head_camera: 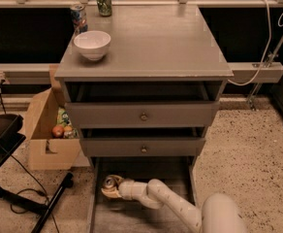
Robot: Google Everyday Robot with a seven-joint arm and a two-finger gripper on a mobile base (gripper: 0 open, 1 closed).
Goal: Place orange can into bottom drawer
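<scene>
1. A grey cabinet (156, 42) stood on a speckled terrazzo floor (248, 149), with dark panels and a pale rail (258, 73) behind it. A white cable (270, 38) hung down on the far right.
2. On the cabinet top, a white bowl (92, 44) sat near the left edge. A blue-and-red can (78, 17) stood just behind the bowl, and a green can (103, 0) stood farther back at the far edge.
3. An open cardboard box (42, 130) stood on the floor to the left of the cabinet. It held a reddish round item (58, 131) and a green package (63, 116). A black stand (6, 144) with a trailing cord lay farther left.
4. The top drawer (141, 114) and the middle drawer (142, 147) each showed one round knob, with a dark gap above each front.
5. The bottom drawer (92, 203) was pulled out toward the near side, a shallow grey tray with low side walls.
6. The white arm (170, 203) reached from the near right across that tray. The gripper (113, 189) was at the tray's far left, just in front of the middle drawer.
7. Its fingers were opening around the orange can (110, 182), inside the outline of the bottom drawer. Whether the can touched the tray floor could not be told.
8. The can's silver top faced upward, so its long axis stood roughly upright. Any slight tilt could not be judged.
</scene>
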